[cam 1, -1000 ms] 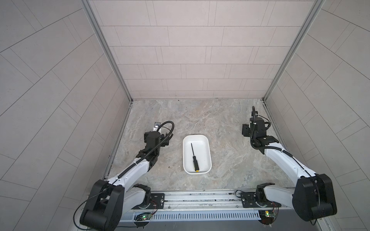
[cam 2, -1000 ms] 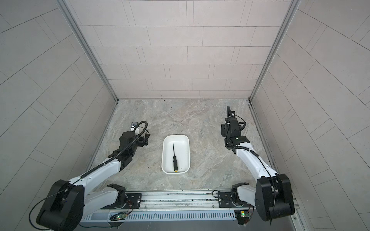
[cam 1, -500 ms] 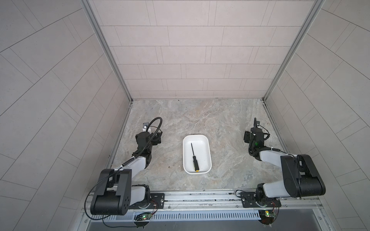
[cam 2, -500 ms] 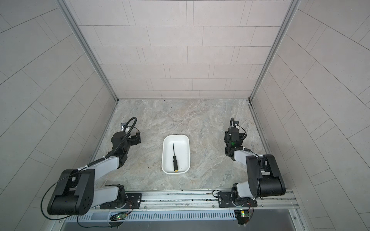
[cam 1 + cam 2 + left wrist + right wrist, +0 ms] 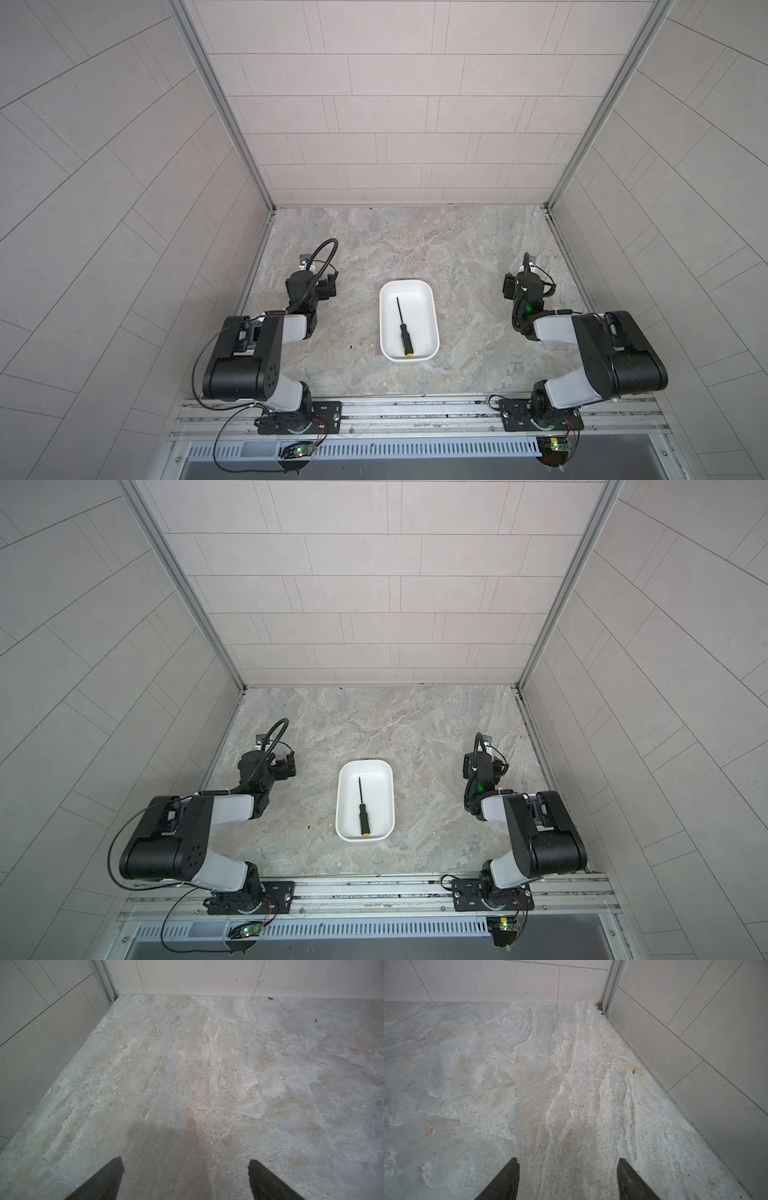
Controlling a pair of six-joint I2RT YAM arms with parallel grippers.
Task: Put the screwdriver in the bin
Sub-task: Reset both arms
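Observation:
The screwdriver [image 5: 403,328] [image 5: 363,808], thin dark shaft, black handle and yellow cap, lies lengthwise inside the white bin [image 5: 432,316] [image 5: 345,779] at mid-floor in both top views. My left gripper [image 5: 309,280] [image 5: 186,1162] sits well to the bin's left, low over the stone floor, open with only bare floor between its dark fingertips [image 5: 116,1167]. My right gripper [image 5: 527,282] [image 5: 568,1162] is well to the bin's right, likewise open and empty, fingertips [image 5: 623,1167] apart. Neither wrist view shows the bin or the screwdriver.
Tiled walls close the marbled floor [image 5: 415,241] on three sides. Both arms are folded back, elbows [image 5: 241,361] [image 5: 619,357] raised over the front rail [image 5: 415,409]. Small dark specks lie on the floor [image 5: 351,347].
Both arms have folded back toward their bases and their grippers have stayed out to the sides. The screwdriver and bin have not moved.

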